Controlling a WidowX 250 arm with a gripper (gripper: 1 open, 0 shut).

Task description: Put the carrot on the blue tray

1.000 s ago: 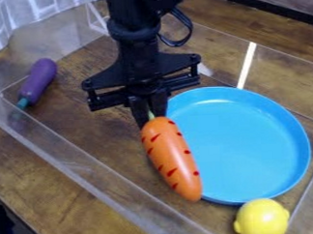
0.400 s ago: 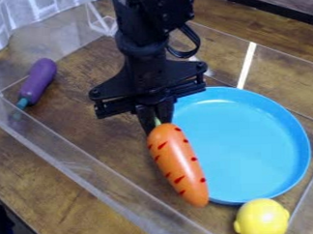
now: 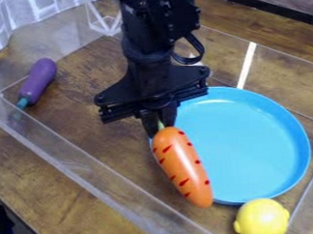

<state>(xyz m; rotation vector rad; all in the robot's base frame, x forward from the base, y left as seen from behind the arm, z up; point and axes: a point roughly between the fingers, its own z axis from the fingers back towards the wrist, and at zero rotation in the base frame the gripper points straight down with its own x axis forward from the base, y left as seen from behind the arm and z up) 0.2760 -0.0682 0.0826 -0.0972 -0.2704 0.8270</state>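
Note:
The orange carrot (image 3: 181, 166) with dark stripes slants down toward the front, its lower half overlapping the left rim of the blue tray (image 3: 250, 135). Its green top is up between the fingers of my gripper (image 3: 154, 118), which points steeply down and is shut on that top. The black gripper body hides most of the leaves. I cannot tell whether the carrot's tip rests on the tray or hangs just above it.
A purple eggplant (image 3: 38, 79) lies at the left on the wooden table. A yellow lemon (image 3: 261, 219) sits at the front just below the tray. Clear plastic walls (image 3: 84, 175) run along the front left and the back.
The carrot has shifted a little to the right and toward the front along the tray's rim, together with the gripper. The gripper has stayed shut.

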